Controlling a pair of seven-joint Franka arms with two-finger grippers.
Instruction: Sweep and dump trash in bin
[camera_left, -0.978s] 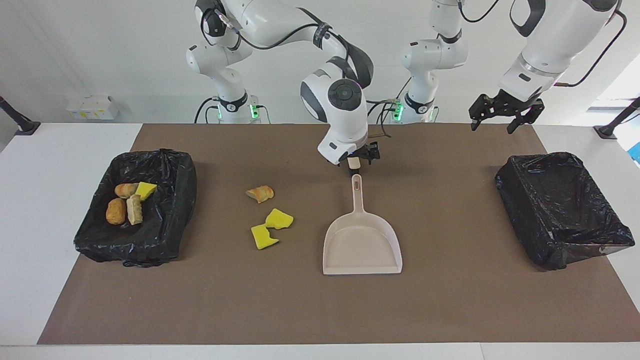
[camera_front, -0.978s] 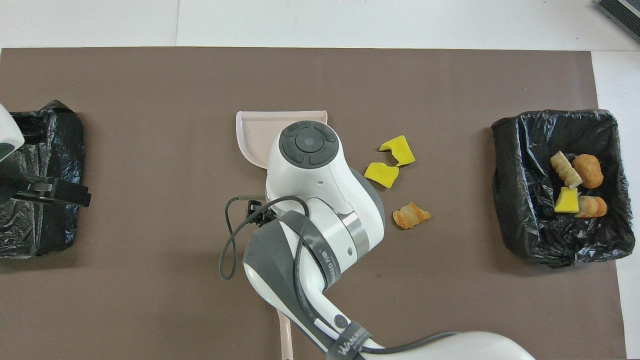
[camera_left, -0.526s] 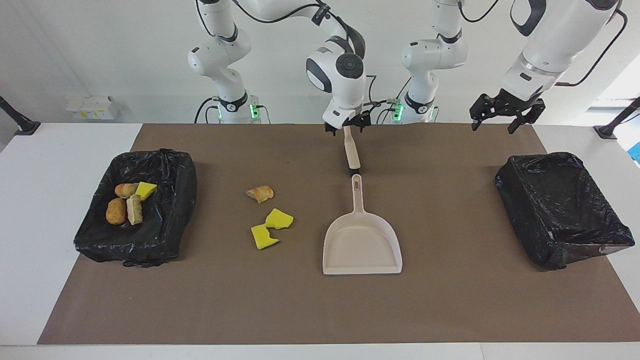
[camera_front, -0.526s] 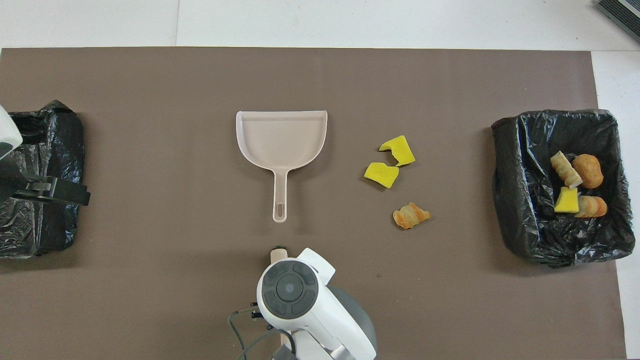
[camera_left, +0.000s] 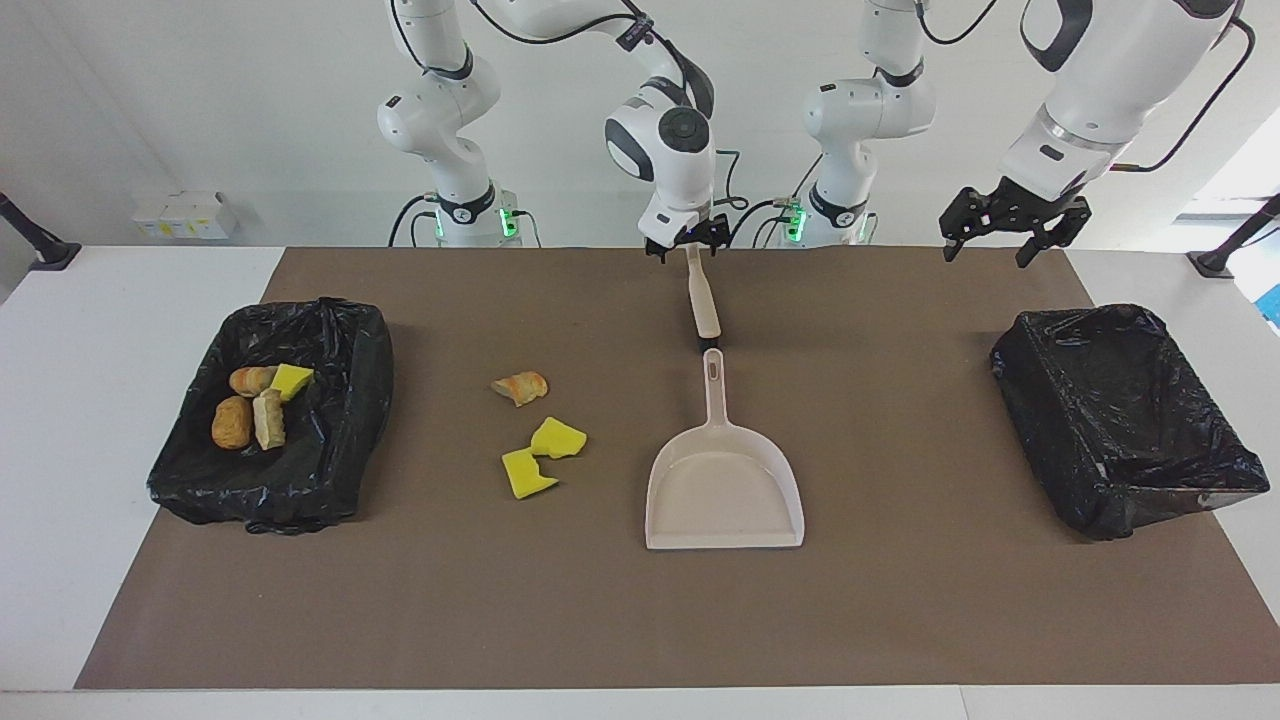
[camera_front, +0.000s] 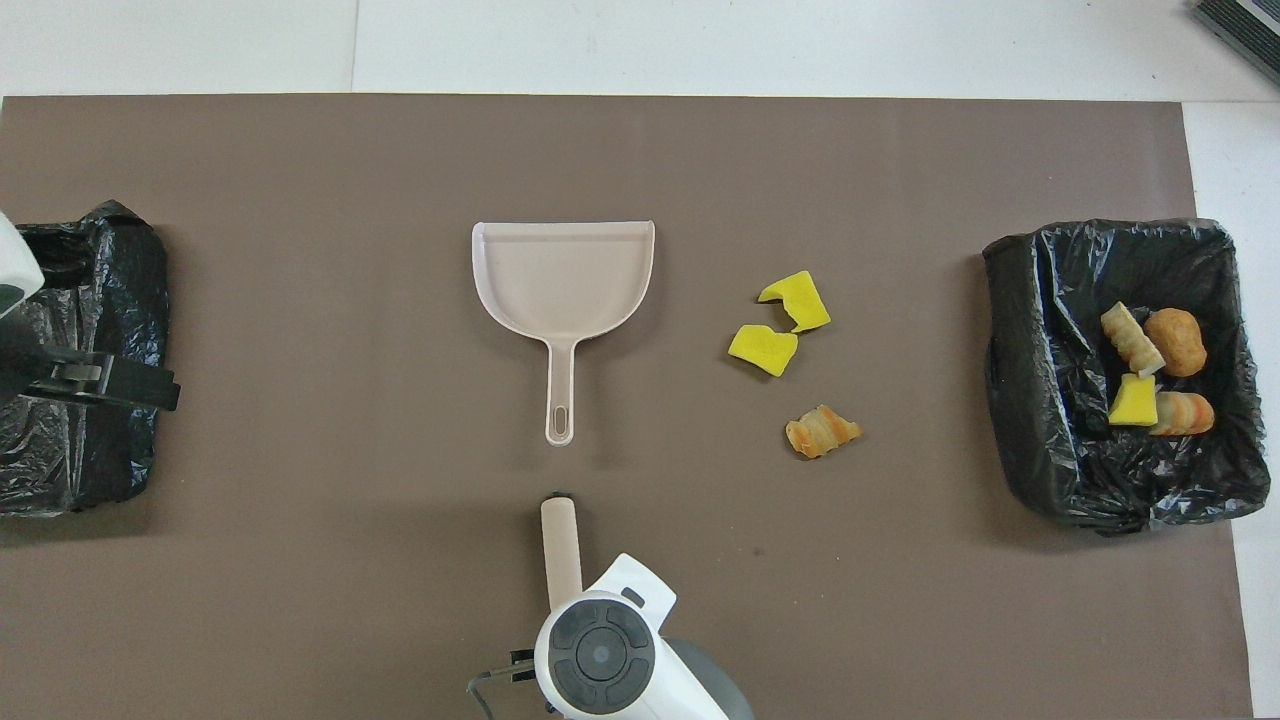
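Note:
Three pieces of trash lie loose on the brown mat: two yellow sponge chunks and a bread-like lump. Several more scraps sit in the black-lined bin at the right arm's end. The beige dustpan lies flat mid-mat. The beige brush lies just nearer the robots than its handle. My right gripper is open at the brush's end nearest the robots; the wrist hides it from overhead. My left gripper waits open over the mat.
A second black-lined bin stands at the left arm's end of the table with nothing showing inside. The brown mat covers most of the white table.
My right arm has drawn back toward the robots, from over the dustpan's handle to the brush's end nearest them. The left arm, dustpan and trash have not moved.

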